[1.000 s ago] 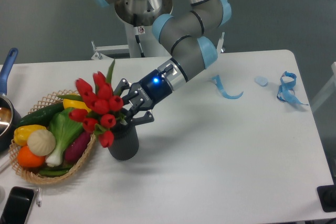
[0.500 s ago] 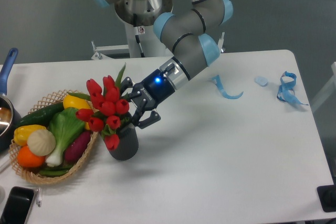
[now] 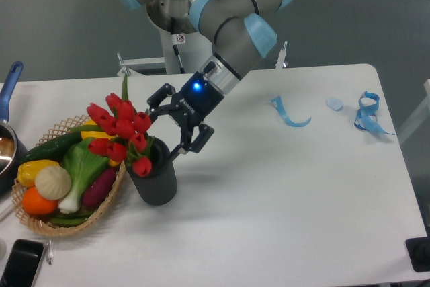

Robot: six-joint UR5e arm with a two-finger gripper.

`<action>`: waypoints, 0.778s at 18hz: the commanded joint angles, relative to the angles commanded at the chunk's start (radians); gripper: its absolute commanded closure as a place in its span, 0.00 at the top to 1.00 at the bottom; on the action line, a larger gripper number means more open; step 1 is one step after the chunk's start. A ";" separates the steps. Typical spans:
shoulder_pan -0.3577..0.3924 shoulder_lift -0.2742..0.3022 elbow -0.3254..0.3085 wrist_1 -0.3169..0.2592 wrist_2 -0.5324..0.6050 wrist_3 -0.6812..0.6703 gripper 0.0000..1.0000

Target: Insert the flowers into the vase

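Observation:
The flowers [image 3: 121, 129], red tulip buds with green leaves, stand with their stems in the mouth of the dark grey ribbed vase [image 3: 156, 181]. The bunch leans left over the basket. The vase stands upright on the white table. My gripper [image 3: 177, 126] is just right of and above the vase mouth. Its jaws are spread wide and hold nothing. One finger [image 3: 156, 101] is behind the buds, and the other [image 3: 191, 144] is by the vase rim. Where the stems enter the vase is hidden by the buds.
A woven wicker basket [image 3: 40, 223] of toy vegetables touches the vase's left side. A pot with a blue handle [image 3: 9, 80] is at the far left, and a phone [image 3: 20, 263] is at the front left. Blue ribbons [image 3: 289, 115] [image 3: 366, 112] lie at the right.
The gripper has opened and let go of the flowers, then pulled back slightly to the right. The bunch has dropped into the vase and tipped left.

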 joint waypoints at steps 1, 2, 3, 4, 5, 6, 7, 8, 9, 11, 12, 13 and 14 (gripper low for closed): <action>0.006 0.015 0.002 0.002 0.052 0.001 1.00; 0.026 0.029 0.014 0.002 0.095 0.001 1.00; 0.043 0.048 0.032 -0.003 0.125 -0.002 1.00; 0.060 0.061 0.064 -0.006 0.134 -0.006 1.00; 0.084 0.063 0.118 -0.006 0.134 -0.018 1.00; 0.113 0.060 0.177 -0.009 0.139 -0.046 1.00; 0.118 0.052 0.231 -0.011 0.154 -0.093 1.00; 0.123 0.048 0.279 -0.015 0.184 -0.139 1.00; 0.132 0.042 0.323 -0.035 0.224 -0.152 1.00; 0.152 0.039 0.402 -0.092 0.289 -0.149 1.00; 0.164 0.028 0.438 -0.128 0.306 -0.143 1.00; 0.182 0.017 0.465 -0.168 0.324 -0.115 1.00; 0.215 0.008 0.475 -0.229 0.382 -0.022 1.00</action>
